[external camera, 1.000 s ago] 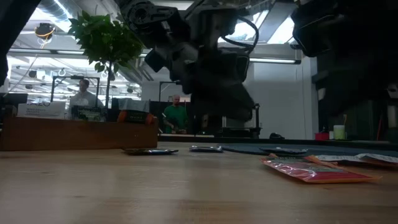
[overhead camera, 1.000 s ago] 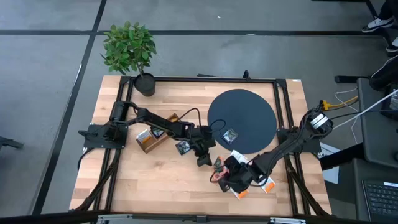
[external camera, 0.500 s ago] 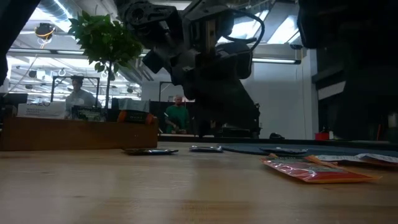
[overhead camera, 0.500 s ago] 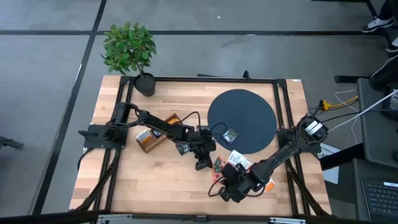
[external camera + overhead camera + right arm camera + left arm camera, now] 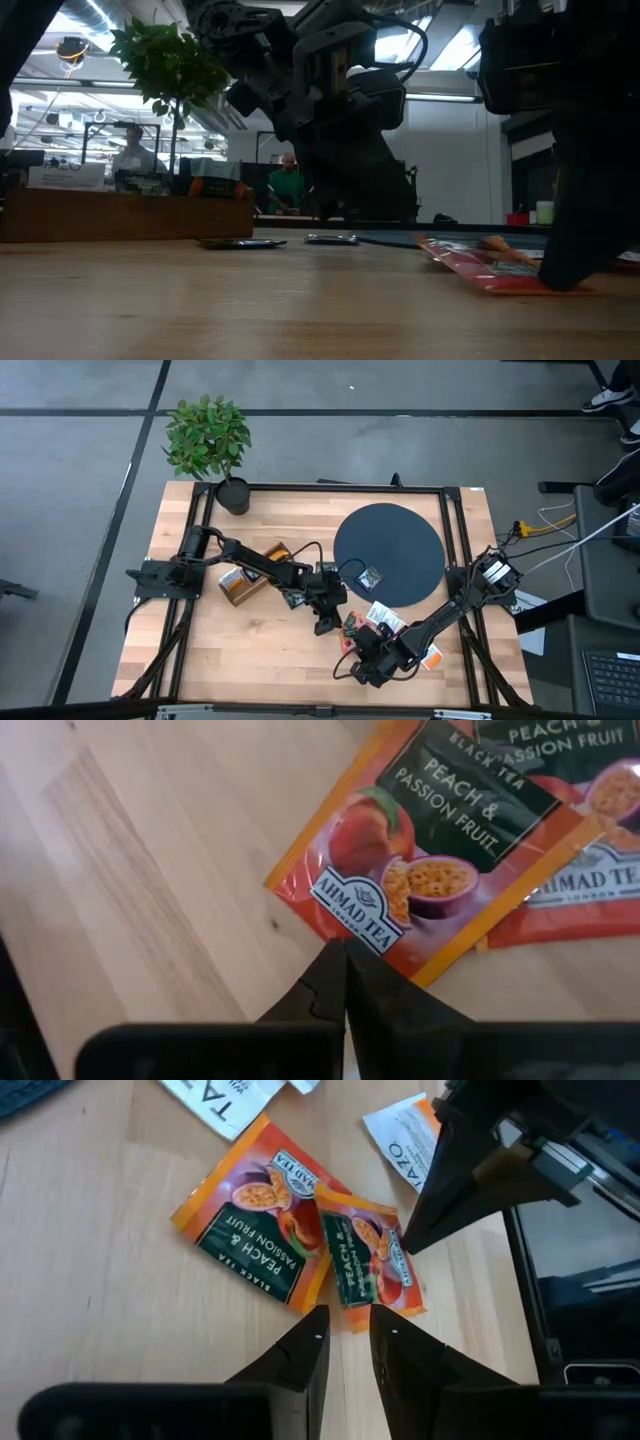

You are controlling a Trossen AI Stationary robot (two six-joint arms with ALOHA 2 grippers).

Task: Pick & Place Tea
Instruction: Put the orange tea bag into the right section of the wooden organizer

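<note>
Right gripper (image 5: pixel 345 955): my fingers are pressed together with nothing between them, tips low over the wooden table (image 5: pixel 250 650) at its front.
Near peach sachet (image 5: pixel 425 860): a red-orange tea packet lying flat on the wood; its lower edge sits just past my right fingertips, and I cannot tell whether they touch it.
Second peach sachet (image 5: pixel 590 870): the same kind, partly tucked under the first and farther from my right tips.
Left gripper (image 5: pixel 347 1330): my fingers stand slightly apart, a narrow gap between them, holding nothing, raised over the middle of the table.
Sachets from the left wrist: both peach packets (image 5: pixel 262 1220) lie just ahead of my left fingertips, apart from them.
White sachets (image 5: pixel 405 1145): orange-banded packets beyond the peach pair, beside my right arm.
Dark disc (image 5: pixel 388 550): one dark sachet (image 5: pixel 371 576) rests on it near its front edge.
Wooden box (image 5: pixel 245 582): under my left arm.
</note>
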